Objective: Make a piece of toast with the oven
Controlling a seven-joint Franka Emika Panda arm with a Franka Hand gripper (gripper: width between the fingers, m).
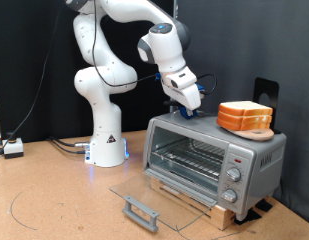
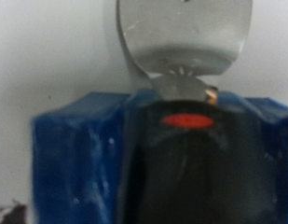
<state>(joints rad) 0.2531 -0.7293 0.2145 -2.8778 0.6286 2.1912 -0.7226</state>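
Note:
The silver oven [image 1: 256, 150] stands on a wooden base at the exterior view's right. Its glass door [image 1: 159, 190] is folded down flat, and the wire rack [image 1: 189, 160] inside is bare. The stack of toast [image 1: 245, 115] slices, orange-brown crusted, lies on a small wooden board on the oven's roof, towards the right. My gripper [image 1: 192, 108] hangs just over the roof's left part, a hand's width left of the toast. The toast is not between the fingers. The wrist view is filled by blurred blue [image 2: 74, 154] and black [image 2: 195, 177] parts with a red mark, under a silver piece [image 2: 185, 37].
The white robot base [image 1: 106, 145] stands left of the oven, with cables [image 1: 64, 145] on the brown table. The open door's handle [image 1: 140, 211] juts out towards the exterior view's bottom. Round knobs [image 1: 234, 175] run down the oven's right panel. A black stand [image 1: 266, 95] rises behind the toast.

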